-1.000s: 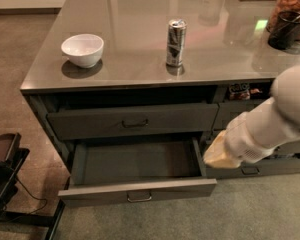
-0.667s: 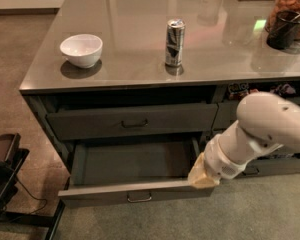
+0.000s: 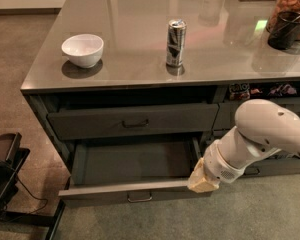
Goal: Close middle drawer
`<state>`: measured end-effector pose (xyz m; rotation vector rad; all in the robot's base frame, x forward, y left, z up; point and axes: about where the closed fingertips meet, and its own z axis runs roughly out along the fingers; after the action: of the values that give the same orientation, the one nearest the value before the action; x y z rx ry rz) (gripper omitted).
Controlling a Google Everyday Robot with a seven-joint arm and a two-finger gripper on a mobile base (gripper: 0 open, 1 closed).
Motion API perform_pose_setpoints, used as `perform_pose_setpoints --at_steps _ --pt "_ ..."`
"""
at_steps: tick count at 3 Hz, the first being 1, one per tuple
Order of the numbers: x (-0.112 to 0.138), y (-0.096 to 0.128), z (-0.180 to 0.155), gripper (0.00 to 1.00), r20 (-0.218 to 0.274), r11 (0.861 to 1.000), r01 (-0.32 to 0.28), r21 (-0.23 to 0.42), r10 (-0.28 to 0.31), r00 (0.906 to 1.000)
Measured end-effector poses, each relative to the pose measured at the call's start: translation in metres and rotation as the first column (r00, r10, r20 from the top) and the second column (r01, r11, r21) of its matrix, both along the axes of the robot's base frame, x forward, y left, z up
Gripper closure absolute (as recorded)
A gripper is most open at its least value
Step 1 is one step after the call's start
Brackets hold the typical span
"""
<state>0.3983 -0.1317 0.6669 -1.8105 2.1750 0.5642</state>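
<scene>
- Above and left of the middle drawer (image 3: pixel 115 191), on the worktop (image 3: pixel 130 59): white bowl (image 3: pixel 82 49), well apart from the job.
- Above the drawer's right part, also on top: upright can (image 3: pixel 176 43), probably safe under a gentle push.
- Drawer itself: pulled far out, bare inside showing, loop handle (image 3: pixel 140 197) untouched, not yet closed.
- At the drawer front's right end: end effector (image 3: pixel 202 180), seemingly placed there to shove the front inward; impossible to tell whether wide or narrow.
</scene>
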Motion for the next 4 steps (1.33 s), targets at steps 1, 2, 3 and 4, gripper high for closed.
perform_pose_setpoints --at_steps 1,2,3,4 --pt "-0.014 -0.001 -0.038 1.0 -0.014 1.0 -0.01 0.014 0.01 0.9999" --pt "-0.021 -0.003 -0.095 1.0 0.036 0.996 0.026 0.085 -0.029 0.9989" --pt "-0.008 -0.007 -0.154 1.0 0.141 0.976 0.093 0.199 -0.123 0.9824" --pt "-0.008 -0.006 -0.152 1.0 0.139 0.976 0.091 0.197 -0.12 0.9829"
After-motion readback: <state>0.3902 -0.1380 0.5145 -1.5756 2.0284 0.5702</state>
